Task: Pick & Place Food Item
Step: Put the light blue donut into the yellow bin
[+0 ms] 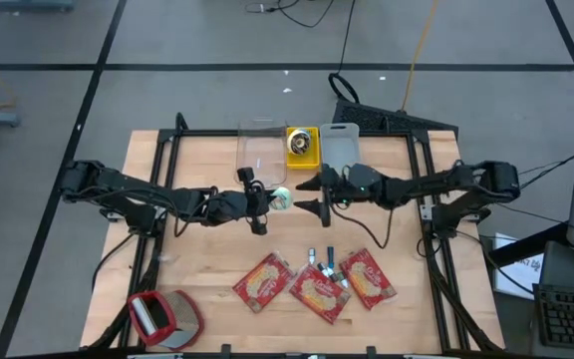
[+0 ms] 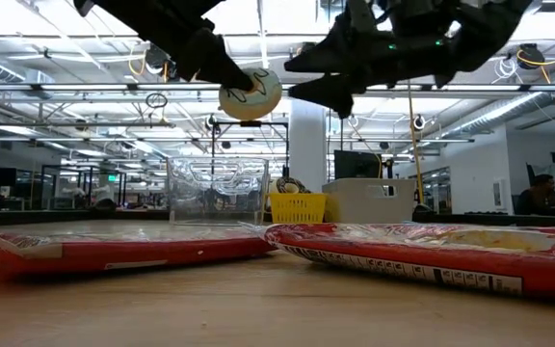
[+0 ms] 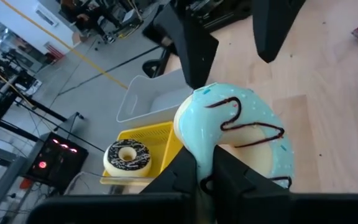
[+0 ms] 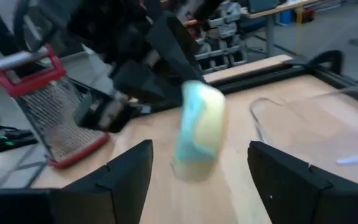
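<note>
Donut (image 3: 235,134) with pale blue icing sits pinched tight between the left gripper (image 1: 267,199) fingers, up off the table (image 1: 207,264), while just past it the right gripper (image 1: 320,193) waits with its fingers spread wide apart, and farther off a yellow basket (image 1: 302,146) holds another donut.

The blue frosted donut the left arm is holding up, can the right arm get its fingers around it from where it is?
Probably yes. The right gripper is open, facing the donut with nothing between them. The left gripper pinches only its near edge.
</note>
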Robot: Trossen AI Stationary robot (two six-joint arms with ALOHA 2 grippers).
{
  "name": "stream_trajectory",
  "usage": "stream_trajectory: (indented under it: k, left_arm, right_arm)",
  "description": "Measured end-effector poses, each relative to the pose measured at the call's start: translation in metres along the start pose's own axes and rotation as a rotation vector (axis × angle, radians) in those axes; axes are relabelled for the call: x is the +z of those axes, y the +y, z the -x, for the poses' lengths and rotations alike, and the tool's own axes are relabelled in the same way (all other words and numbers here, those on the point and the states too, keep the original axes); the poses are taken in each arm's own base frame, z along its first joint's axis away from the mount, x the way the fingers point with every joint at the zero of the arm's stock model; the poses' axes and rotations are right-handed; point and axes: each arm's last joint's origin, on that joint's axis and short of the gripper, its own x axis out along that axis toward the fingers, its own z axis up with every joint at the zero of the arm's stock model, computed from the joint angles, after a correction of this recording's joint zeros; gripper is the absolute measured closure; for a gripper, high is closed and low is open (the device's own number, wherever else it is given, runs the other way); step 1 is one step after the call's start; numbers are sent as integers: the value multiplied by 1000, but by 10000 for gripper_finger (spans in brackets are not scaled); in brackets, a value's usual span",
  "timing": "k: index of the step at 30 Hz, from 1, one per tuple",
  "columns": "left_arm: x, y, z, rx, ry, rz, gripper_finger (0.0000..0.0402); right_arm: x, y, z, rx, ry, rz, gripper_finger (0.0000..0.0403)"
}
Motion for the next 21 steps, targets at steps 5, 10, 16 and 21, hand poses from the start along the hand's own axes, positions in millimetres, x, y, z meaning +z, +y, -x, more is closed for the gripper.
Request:
stream_trajectory:
  k: [5, 10, 16, 21]
  left_arm:
    - [1, 0, 0, 3, -5, -1, 368]
    - [1, 0, 0, 2, -6, -1, 378]
    - [2, 1, 0, 8, -22, -8, 371]
    - [2, 1, 0, 9, -22, 2, 360]
  right_arm:
    - [5, -4, -14, 31, 6, -17, 155]
    - [2, -6, -21, 26, 28, -4, 157]
    - [-5, -12, -26, 9, 46, -4, 171]
    - [-4, -14, -26, 7, 40, -3, 195]
